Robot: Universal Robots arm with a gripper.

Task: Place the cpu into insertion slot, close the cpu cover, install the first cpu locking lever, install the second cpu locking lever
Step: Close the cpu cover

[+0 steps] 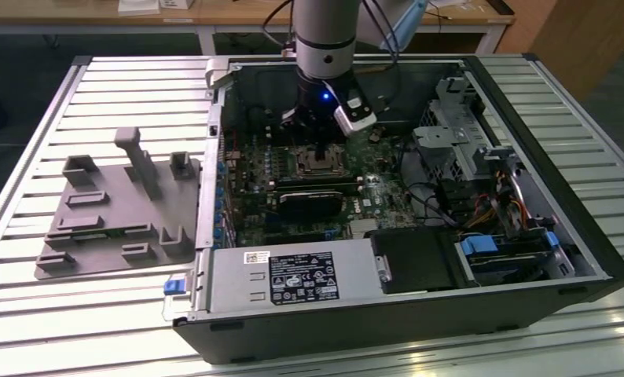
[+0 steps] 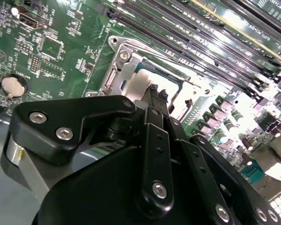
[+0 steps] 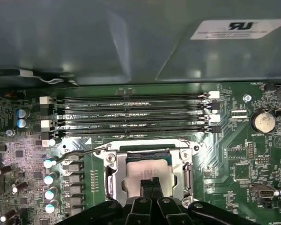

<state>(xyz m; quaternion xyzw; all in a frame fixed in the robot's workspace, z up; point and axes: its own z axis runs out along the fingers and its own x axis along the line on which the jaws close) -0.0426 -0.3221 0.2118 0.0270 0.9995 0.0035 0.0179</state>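
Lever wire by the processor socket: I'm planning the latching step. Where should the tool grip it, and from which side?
Probably the free end of the lever, sticking out over the board away from the socket. Come from above: the wire is thin, and the socket crowds its other end.

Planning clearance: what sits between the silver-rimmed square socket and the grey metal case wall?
In the first wrist view, four long black memory slots lie between socket and wall.
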